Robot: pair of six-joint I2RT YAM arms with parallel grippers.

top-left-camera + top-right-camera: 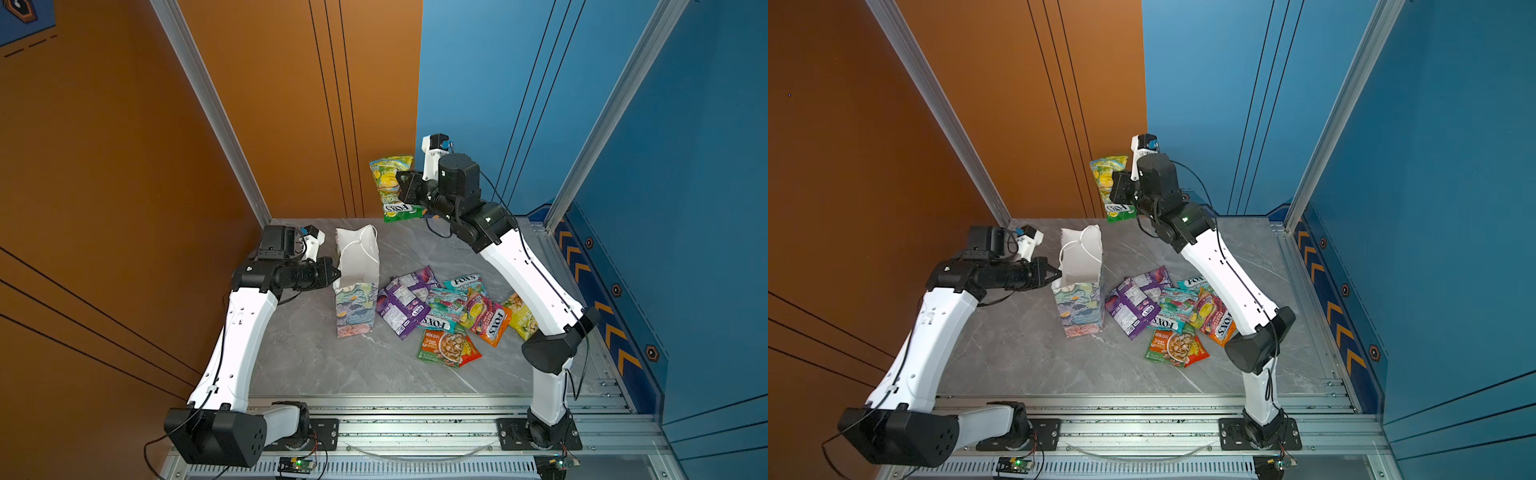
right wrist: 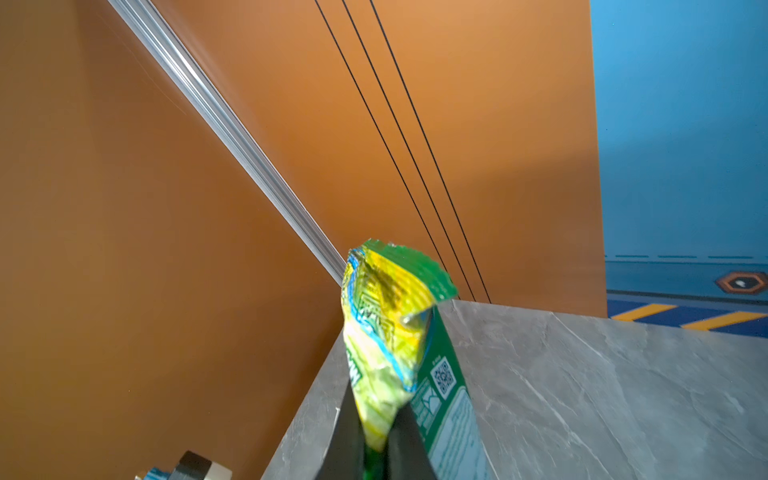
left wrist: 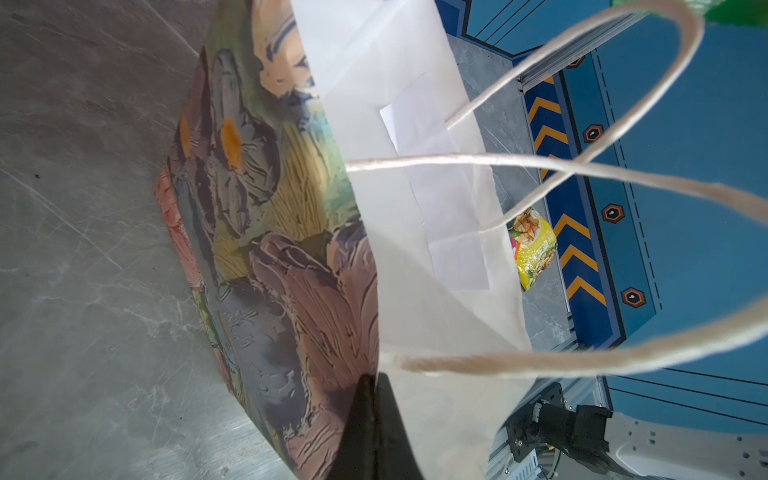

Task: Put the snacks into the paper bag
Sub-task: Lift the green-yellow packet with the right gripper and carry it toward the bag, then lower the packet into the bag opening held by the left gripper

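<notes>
the grey marbled table carries everything. the left arm reaches in from the left and the right arm rises from the right, bent high over the table's far edge.

the paper bag stands upright left of centre, mouth open, white lining and cord handles showing. the left jaws are closed on its rim at the near left corner; the left wrist view shows them pinching the wall of the bag, one finger outside and one inside.

just right of the bag, the snacks lie in an overlapping pile on the table: two purple packets nearest the bag, then two teal packets, an orange packet, a yellow-green sachet partly behind the right arm, and a green-orange sachet at the near edge of the pile.

one green packet is off the table, held in the air beyond the bag. the right jaws are clamped on it, and the right wrist view shows the packet sticking out from between them.
</notes>
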